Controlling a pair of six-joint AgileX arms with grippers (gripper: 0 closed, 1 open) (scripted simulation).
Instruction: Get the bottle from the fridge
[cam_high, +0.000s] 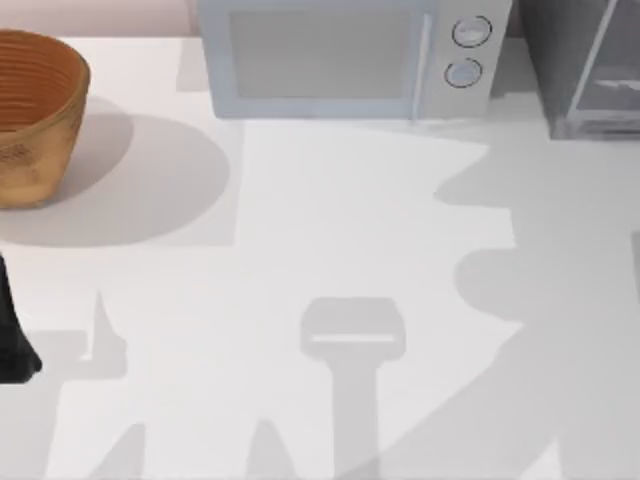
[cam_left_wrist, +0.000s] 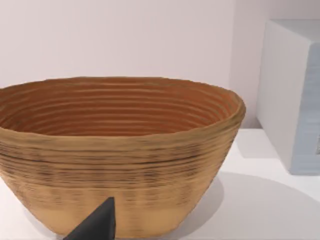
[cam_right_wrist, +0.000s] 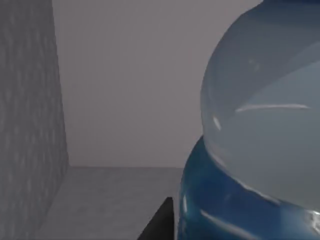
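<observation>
A woven basket (cam_high: 35, 110) stands at the worktop's (cam_high: 330, 230) far left; a pale microwave (cam_high: 350, 55) sits centre-back

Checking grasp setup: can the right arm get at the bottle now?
Probably yes. In the right wrist view the bottle and its blue cap sit very close, inside grey fridge walls, with nothing between camera and bottle. Whether the hand is closed on it can't be told.

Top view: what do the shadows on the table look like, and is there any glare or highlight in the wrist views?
Top view: soft grey shadows cross the table, a rounded one beside the basket and arm-shaped ones toward the near edge. Right wrist view: thin white highlights streak the bottle and its blue cap, inside the dim grey fridge. Left wrist view: evenly lit, no glare.
</observation>
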